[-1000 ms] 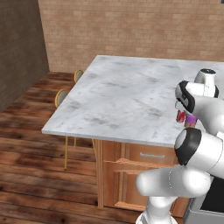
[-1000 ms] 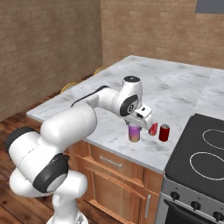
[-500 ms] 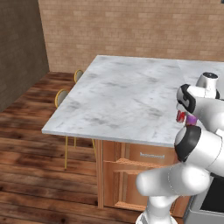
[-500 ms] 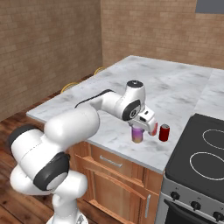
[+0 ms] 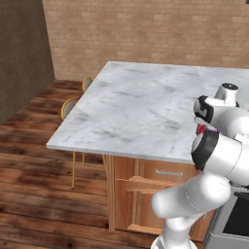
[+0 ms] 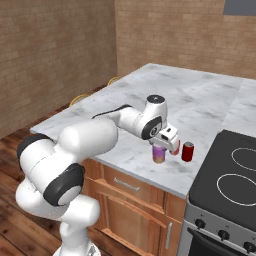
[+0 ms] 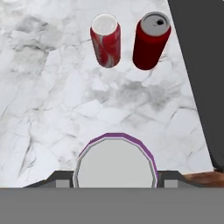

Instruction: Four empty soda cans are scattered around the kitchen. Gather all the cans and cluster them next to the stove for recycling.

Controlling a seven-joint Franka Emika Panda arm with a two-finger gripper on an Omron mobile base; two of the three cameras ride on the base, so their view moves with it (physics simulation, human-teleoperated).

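Tool (image 6: 161, 145) grips the small purple cylindrical can (image 6: 159, 154); you should lower it upright beside the two red cans (image 7: 105, 40); release gently.

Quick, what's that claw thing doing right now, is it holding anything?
Gripper: closed on the purple can, which is held above the marble counter near two red cans by the stove.

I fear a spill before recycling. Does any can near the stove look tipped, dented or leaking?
Nothing stands out. Both red cans stand upright on the counter beside the stove. The purple can is upright too, between the end effector's fingers. No liquid shows.
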